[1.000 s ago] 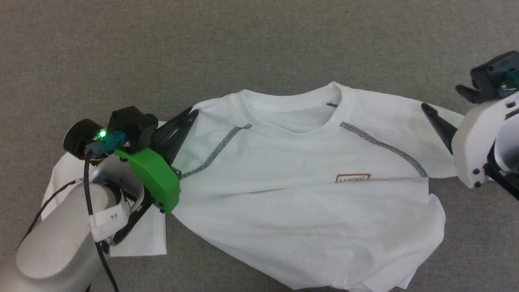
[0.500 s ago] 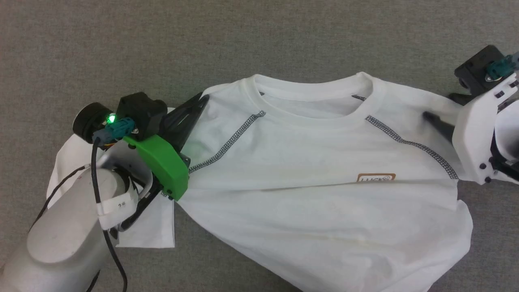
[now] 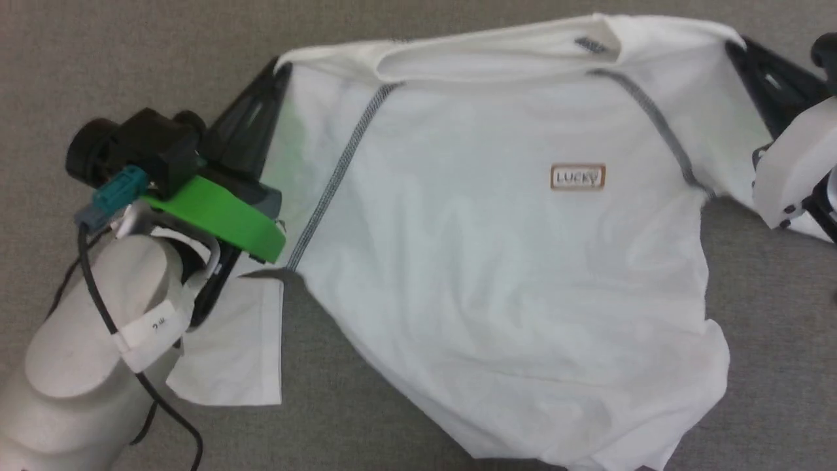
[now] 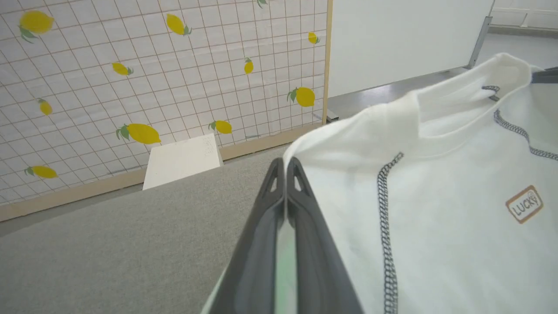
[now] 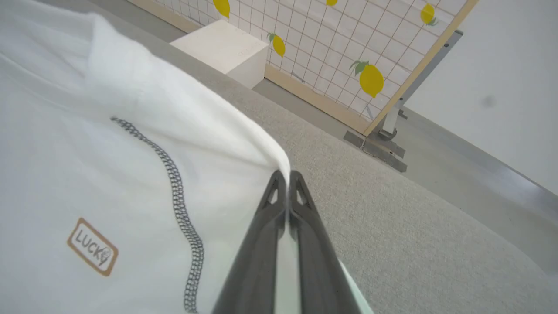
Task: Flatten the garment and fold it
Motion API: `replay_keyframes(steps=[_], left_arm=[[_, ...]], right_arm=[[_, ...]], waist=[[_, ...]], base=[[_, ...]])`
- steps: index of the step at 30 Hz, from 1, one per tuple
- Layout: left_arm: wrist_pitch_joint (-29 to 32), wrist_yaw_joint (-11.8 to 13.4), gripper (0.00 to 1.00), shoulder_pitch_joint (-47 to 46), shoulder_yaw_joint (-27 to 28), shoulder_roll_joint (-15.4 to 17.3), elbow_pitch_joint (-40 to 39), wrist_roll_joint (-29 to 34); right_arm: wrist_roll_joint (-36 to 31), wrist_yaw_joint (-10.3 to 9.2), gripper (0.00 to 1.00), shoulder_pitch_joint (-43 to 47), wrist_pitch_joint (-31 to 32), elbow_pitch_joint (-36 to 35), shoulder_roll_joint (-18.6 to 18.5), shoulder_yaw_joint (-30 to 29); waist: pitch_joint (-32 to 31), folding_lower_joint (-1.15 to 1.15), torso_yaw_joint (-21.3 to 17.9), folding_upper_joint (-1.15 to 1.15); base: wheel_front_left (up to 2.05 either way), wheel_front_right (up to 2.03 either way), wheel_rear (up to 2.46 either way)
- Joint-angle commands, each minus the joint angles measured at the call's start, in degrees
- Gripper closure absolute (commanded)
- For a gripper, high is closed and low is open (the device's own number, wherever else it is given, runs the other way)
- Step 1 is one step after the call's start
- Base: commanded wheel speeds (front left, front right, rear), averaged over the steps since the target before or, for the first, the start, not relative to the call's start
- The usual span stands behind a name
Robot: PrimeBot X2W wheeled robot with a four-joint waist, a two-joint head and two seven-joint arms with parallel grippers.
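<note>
The garment (image 3: 497, 261) is a white shirt with dark zigzag seams and a brown-edged "Lucky" patch (image 3: 578, 177). It hangs spread between my two grippers, lifted at the shoulders, its lower part trailing toward the grey surface. My left gripper (image 3: 281, 65) is shut on the garment's left shoulder; in the left wrist view its fingers (image 4: 285, 163) pinch the cloth edge (image 4: 436, 209). My right gripper (image 3: 735, 46) is shut on the right shoulder; in the right wrist view the fingers (image 5: 285, 174) clamp the fabric (image 5: 87, 174). One sleeve (image 3: 235, 340) hangs under my left arm.
Grey carpet-like surface (image 3: 131, 65) lies all around. A white box (image 4: 183, 159), also the white box (image 5: 222, 48), stands at the far edge against a lemon-print grid panel (image 4: 130, 65). A white board on a metal stand (image 5: 392, 126) lies beyond.
My right gripper closed on the garment's right shoulder. Both grippers have raised the shoulders, so the shirt now hangs stretched and closer to the head camera.
</note>
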Motion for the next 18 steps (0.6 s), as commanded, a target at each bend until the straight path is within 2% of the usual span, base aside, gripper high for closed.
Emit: replay_keyframes(steps=[1,9,18], left_arm=[[-0.59,0.91,1.0,-1.73,0.86,0.16,-0.47,0.93],[2.61,2.37,1.0,-8.51,2.27,1.42,-1.33,2.85],[9.76,2.77,1.0,-18.09,2.78,3.06,-2.02,4.87]], right_arm=[[-1.27,-0.11,1.0,-1.28,-1.94,0.26,0.68,-1.15],[-6.14,-0.11,1.0,-5.95,-8.16,0.67,4.36,-5.09],[-8.33,-0.11,1.0,-15.44,-8.7,1.16,6.67,-3.78]], waist=[[-4.75,-0.01,-1.96,0.0],[-13.46,-0.01,-3.56,0.0],[-19.77,-0.01,-5.32,0.0]], base=[[0.0,0.0,0.0],[0.0,0.0,0.0],[0.0,0.0,0.0]])
